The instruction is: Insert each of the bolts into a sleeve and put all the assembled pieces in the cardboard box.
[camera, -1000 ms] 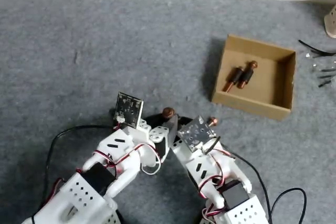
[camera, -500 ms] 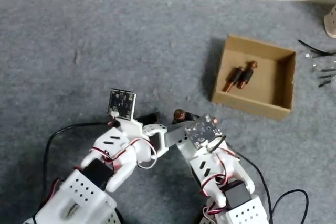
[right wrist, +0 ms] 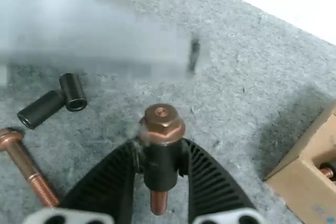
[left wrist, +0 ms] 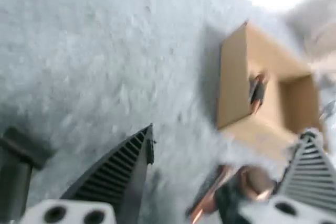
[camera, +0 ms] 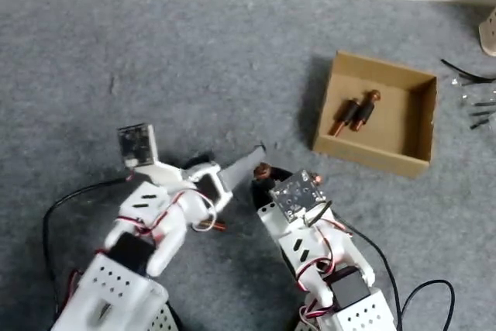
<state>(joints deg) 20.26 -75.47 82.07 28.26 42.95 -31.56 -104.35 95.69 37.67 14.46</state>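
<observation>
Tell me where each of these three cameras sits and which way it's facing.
High view: fixed above the table, looking down on the cardboard box, the left arm and the right arm.
Left wrist view: on the left arm's wrist, looking past its open left claw toward the box.
Right wrist view: on the right arm's wrist, looking past the right claw, shut on an assembled piece, toward loose sleeves.
Shared: all three show the box; the high and right wrist views both show the held piece.
</observation>
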